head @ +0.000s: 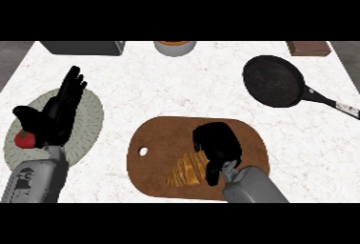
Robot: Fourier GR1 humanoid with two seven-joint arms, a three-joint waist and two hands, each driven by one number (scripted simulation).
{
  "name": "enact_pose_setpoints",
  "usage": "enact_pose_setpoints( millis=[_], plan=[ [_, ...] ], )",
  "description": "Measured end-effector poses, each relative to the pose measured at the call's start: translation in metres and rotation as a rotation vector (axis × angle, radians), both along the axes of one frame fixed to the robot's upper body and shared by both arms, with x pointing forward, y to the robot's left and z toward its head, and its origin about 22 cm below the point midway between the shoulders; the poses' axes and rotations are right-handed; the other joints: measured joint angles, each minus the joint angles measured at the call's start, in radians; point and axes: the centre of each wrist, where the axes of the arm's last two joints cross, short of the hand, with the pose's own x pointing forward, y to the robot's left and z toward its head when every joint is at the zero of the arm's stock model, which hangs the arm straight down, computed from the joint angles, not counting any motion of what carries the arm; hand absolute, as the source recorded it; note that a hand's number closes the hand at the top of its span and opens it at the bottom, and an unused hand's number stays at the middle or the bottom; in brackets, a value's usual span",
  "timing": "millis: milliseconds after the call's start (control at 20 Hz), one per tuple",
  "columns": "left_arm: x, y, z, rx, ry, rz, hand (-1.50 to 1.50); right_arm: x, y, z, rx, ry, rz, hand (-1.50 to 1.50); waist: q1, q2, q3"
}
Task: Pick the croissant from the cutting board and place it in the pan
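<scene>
The white speckled counter (175, 86) carries a brown oval cutting board (158, 138) at the near middle, with a small hole near its left edge. A pale, speckled plate (88, 124) lies at the left. A black pan (273, 80) sits well apart at the upper right, its handle pointing to the right edge. The left hand (62, 107) rests over the plate with fingers straight and pointing up. The right hand (218, 143) bends over the board, fingers curled down on the croissant (184, 170). The croissant is golden-brown, ridged and tapering toward its lower left tip, and lies on the board. A small red fruit (25, 139) sits at the plate's left edge.
</scene>
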Motion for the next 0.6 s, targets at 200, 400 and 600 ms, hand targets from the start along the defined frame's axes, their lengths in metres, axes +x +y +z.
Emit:
enact_pose_setpoints(
  millis=[200, 400, 600],
  plan=[
    [0.001, -0.002, -0.003, 0.0, -0.001, -0.01, 0.0, 0.005, 0.025, 0.025, 0.036, -0.215, -0.149, 1.5, 0.009, 0.0, 0.001],
    [0.004, 0.0, -0.003, 0.005, -0.001, -0.001, 0.0, 0.005, 0.047, 0.053, 0.116, -0.377, -0.248, 1.5, 0.005, 0.0, 0.001],
    [-0.001, 0.0, -0.001, 0.006, 0.001, 0.002, 0.0, 0.012, 0.055, 0.069, 0.171, -0.489, -0.338, 1.5, -0.003, -0.001, 0.002]
  ],
)
